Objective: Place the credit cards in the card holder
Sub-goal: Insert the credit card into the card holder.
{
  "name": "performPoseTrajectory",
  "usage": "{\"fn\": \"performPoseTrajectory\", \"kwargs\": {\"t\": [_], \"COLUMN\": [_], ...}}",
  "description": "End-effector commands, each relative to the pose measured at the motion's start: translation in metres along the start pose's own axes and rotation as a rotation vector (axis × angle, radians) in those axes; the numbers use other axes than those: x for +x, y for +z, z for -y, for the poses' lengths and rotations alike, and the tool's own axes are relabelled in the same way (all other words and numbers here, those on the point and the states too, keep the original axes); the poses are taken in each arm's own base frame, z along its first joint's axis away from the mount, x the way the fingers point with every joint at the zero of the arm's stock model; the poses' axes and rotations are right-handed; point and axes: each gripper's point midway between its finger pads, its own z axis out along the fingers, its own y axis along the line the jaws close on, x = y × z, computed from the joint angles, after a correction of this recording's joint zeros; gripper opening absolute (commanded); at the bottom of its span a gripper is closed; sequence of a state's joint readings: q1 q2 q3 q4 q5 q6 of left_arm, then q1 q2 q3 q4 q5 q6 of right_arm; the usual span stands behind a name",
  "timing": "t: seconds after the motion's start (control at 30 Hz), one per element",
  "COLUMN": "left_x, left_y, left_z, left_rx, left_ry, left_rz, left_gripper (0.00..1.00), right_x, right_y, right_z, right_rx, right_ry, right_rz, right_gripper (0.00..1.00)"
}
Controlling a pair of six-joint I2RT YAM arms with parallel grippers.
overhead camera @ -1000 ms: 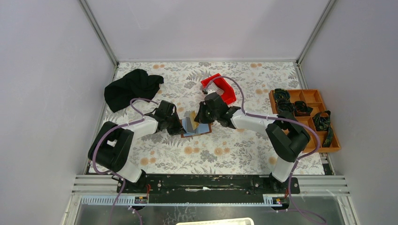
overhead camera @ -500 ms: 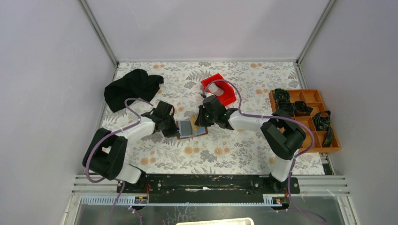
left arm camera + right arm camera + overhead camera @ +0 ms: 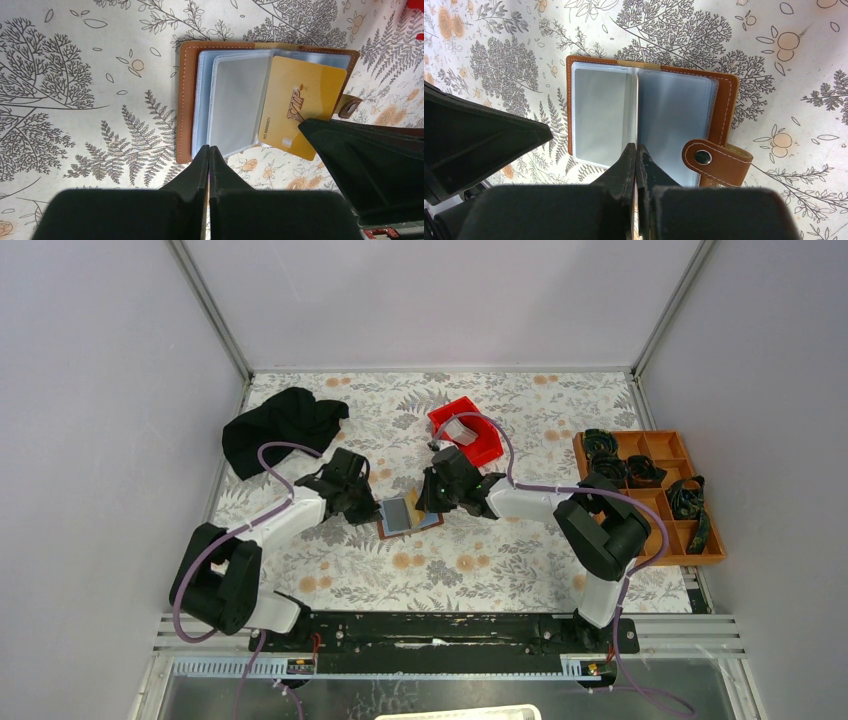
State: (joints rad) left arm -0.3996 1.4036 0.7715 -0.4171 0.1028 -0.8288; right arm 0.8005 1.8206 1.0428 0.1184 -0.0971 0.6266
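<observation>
The card holder (image 3: 400, 515) is a brown leather wallet lying open on the floral cloth, its clear sleeves fanned out (image 3: 186, 100) (image 3: 723, 110) and its clasp tab (image 3: 716, 160) sticking out to one side. My right gripper (image 3: 636, 146) (image 3: 425, 502) is shut on a gold credit card (image 3: 302, 112) marked VIP, pinched at one corner. The card stands on edge with its far side at the sleeves in the wallet's middle. My left gripper (image 3: 209, 148) (image 3: 372, 508) is shut, its tips over the near edge of a clear sleeve; whether it touches I cannot tell.
A red bin (image 3: 483, 440) holding something grey stands just behind the right gripper. A black cloth (image 3: 280, 425) lies at the back left. An orange-brown compartment tray (image 3: 712, 540) with dark items sits at the right edge.
The wallet's sleeves, standing up between the grippers a second ago, now lie flatter. The wallet and the left gripper have shifted slightly left. Both grippers stayed shut.
</observation>
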Motion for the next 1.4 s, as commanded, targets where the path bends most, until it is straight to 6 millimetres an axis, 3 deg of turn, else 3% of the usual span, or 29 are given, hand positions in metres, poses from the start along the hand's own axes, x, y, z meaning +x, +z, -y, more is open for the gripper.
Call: {"fn": "performPoseTrajectory", "kwargs": {"t": [0.0,0.5,1.1,1.37], "left_x": [0.001,0.006,0.023,0.026], "left_y": [0.006,0.016,0.037,0.037], "left_z": [0.007,0.007,-0.025,-0.032], "left_rx": [0.041,0.045,-0.088,-0.114], "left_ry": [-0.001,0.009,0.033,0.036], "left_rz": [0.002,-0.038,-0.098,-0.103], "left_gripper": [0.01,0.00,0.00,0.00], "right_x": [0.001,0.002,-0.003,-0.020], "right_y": [0.003,0.004,-0.003,-0.014], "right_z": [-0.004,-0.003,-0.006,-0.010], "right_rx": [-0.011,-0.011,-0.021,-0.015], "right_ry": [-0.001,0.021,0.048,0.049], "right_rz": [0.015,0.019,0.053,0.122], "right_gripper": [0.00,0.00,0.00,0.00]}}
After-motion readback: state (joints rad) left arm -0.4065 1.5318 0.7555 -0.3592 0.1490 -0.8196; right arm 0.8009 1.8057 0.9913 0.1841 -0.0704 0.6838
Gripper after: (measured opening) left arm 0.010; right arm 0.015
